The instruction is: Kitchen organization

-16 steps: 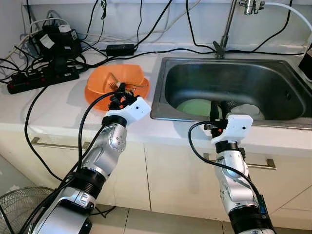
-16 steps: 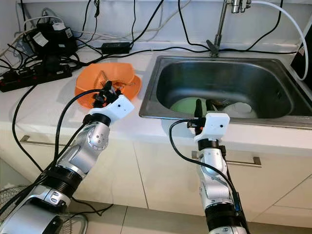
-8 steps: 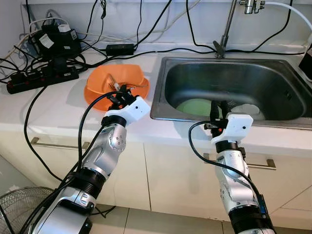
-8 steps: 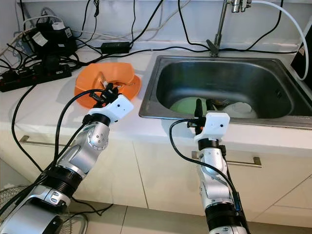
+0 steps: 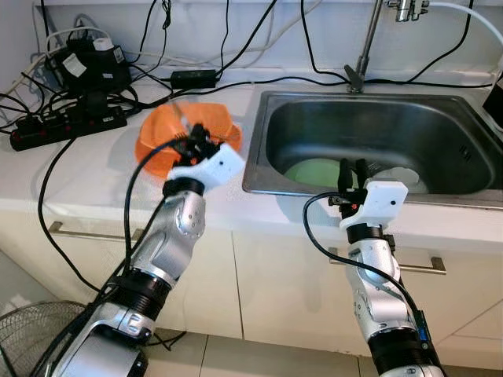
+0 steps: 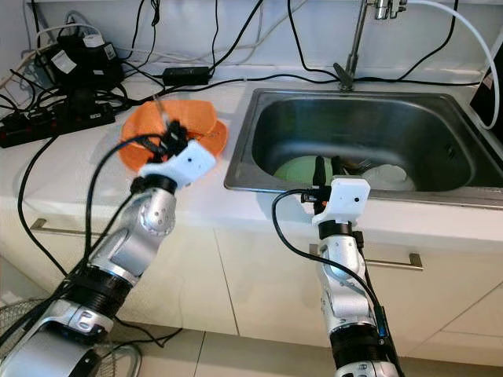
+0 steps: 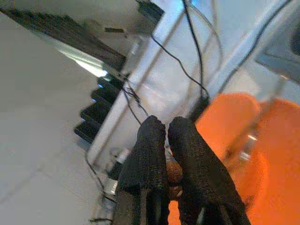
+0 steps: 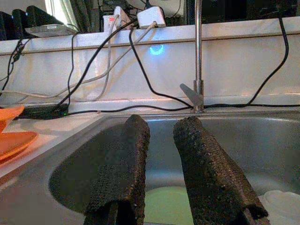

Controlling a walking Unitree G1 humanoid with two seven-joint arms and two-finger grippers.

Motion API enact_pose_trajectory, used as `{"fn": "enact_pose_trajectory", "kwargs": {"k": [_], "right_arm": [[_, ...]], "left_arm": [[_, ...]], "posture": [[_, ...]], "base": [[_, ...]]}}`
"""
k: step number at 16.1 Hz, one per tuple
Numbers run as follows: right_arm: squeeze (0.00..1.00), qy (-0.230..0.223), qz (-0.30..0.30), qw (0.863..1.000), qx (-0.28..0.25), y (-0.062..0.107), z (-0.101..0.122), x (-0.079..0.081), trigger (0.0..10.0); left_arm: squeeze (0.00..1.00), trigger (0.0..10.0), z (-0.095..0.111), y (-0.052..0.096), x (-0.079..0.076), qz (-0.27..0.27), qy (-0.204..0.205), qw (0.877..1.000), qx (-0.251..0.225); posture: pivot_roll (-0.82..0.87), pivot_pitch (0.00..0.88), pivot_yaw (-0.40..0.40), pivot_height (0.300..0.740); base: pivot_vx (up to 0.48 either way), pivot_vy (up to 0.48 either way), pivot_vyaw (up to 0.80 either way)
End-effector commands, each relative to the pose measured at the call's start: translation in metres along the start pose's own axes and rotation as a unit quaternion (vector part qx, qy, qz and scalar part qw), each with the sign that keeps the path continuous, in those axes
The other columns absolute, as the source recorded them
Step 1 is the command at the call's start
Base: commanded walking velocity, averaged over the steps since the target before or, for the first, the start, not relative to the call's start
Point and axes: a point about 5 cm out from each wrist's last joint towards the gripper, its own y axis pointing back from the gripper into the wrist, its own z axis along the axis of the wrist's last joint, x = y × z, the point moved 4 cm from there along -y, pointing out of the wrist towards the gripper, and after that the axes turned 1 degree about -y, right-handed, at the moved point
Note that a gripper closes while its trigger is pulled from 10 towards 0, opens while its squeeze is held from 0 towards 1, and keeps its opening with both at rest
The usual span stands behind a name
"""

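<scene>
Orange bowl (image 5: 161,145) behind left hand (image 5: 192,141) pinched shut, right hand (image 5: 350,174) parted at steel sink (image 5: 440,126), cables (image 5: 71,110) behind.

A white stone-like worktop (image 5: 94,177) is fitted along a white back wall (image 5: 330,31). A rectangular stainless-steel sink basin (image 5: 440,129) is set into the worktop towards its right end, with a chrome tap pipe (image 5: 365,43) mounted at the basin's far edge. Cream cabinet fronts (image 5: 275,290) with brushed-metal bar handles (image 5: 86,233) are installed below. A beige tiled floor (image 5: 259,357) is seen beneath. Black cables (image 5: 228,35) are trailed over the worktop's far left corner. Lighting is even.
</scene>
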Motion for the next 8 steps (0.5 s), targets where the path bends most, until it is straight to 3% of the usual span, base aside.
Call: {"fn": "enact_pose_trajectory", "kwargs": {"k": [1,3,5,6,8], "right_arm": [[0.00,0.002,0.001,1.000,0.003,-0.001,-0.002,0.001,10.0],[0.00,0.002,0.001,1.000,0.003,-0.001,-0.002,0.001,10.0],[0.00,0.004,0.000,1.000,0.003,-0.001,-0.002,0.001,10.0],[0.00,0.005,-0.001,1.000,0.003,-0.001,-0.002,0.001,10.0],[0.00,0.012,-0.005,1.000,0.008,-0.002,-0.004,-0.001,10.0]], "left_arm": [[0.00,10.0,0.003,-0.002,0.011,0.020,-0.011,1.000,-0.004],[0.00,10.0,0.015,-0.003,0.020,0.034,-0.004,0.999,-0.028],[0.00,10.0,0.056,0.000,0.026,0.032,0.104,0.987,-0.114],[0.00,10.0,0.065,0.003,0.025,0.024,0.134,0.982,-0.132],[0.00,10.0,0.109,0.018,0.014,-0.047,0.251,0.944,-0.209]], "posture": [[0.06,0.016,0.078,0.740],[0.06,0.015,0.079,0.740],[0.06,0.013,0.079,0.740],[0.06,0.013,0.079,0.740],[0.06,0.015,0.078,0.740]], "base": [[0.000,0.000,0.00],[0.000,0.000,0.00],[0.000,0.000,0.00],[0.000,0.000,0.00],[0.000,0.000,0.00]]}}
